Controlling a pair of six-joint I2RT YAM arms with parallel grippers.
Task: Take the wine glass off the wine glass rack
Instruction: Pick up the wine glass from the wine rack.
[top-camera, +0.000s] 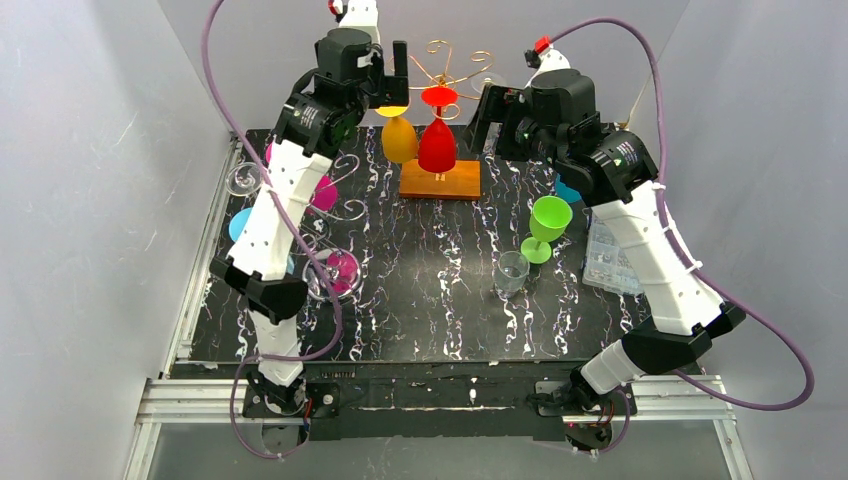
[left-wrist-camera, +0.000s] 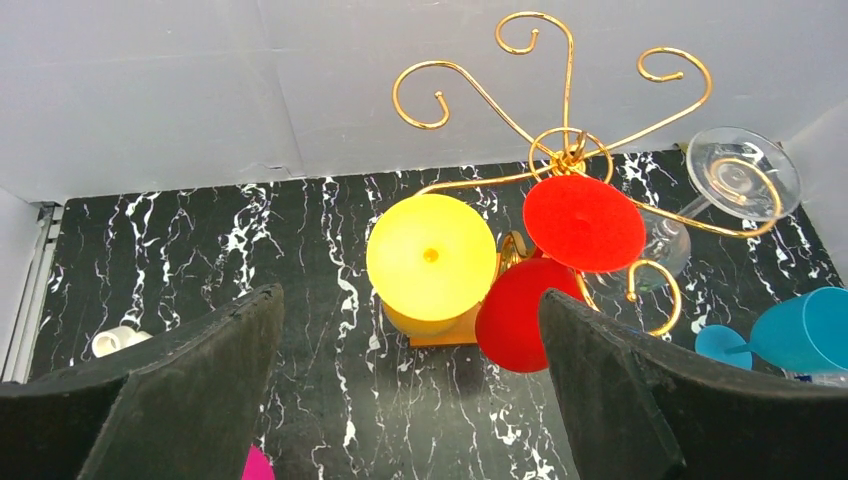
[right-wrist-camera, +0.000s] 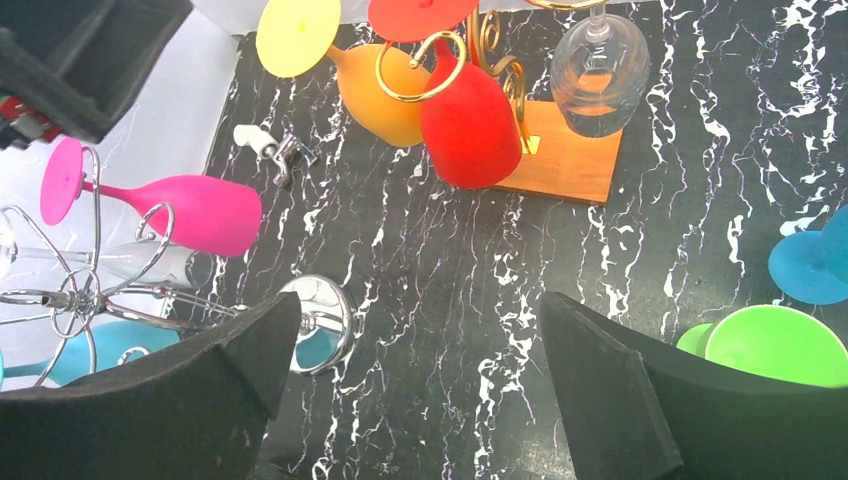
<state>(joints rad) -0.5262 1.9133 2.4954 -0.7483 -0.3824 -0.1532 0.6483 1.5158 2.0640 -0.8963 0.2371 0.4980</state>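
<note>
Yellow wine glass (left-wrist-camera: 430, 255): is hanging on the gold rack (left-wrist-camera: 568, 152), ahead between the spread left gripper (left-wrist-camera: 408, 300) jaws.
Right gripper (right-wrist-camera: 420, 310): jaws are standing spread.

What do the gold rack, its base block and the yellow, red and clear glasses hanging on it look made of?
Rack: bent metal wire, shiny gold finish. Base block: likely wood, orange-brown, flat sheen. Yellow glass and red glass: probably plastic, opaque, matte. Clear glass: see-through with glints; glass or clear plastic.
</note>
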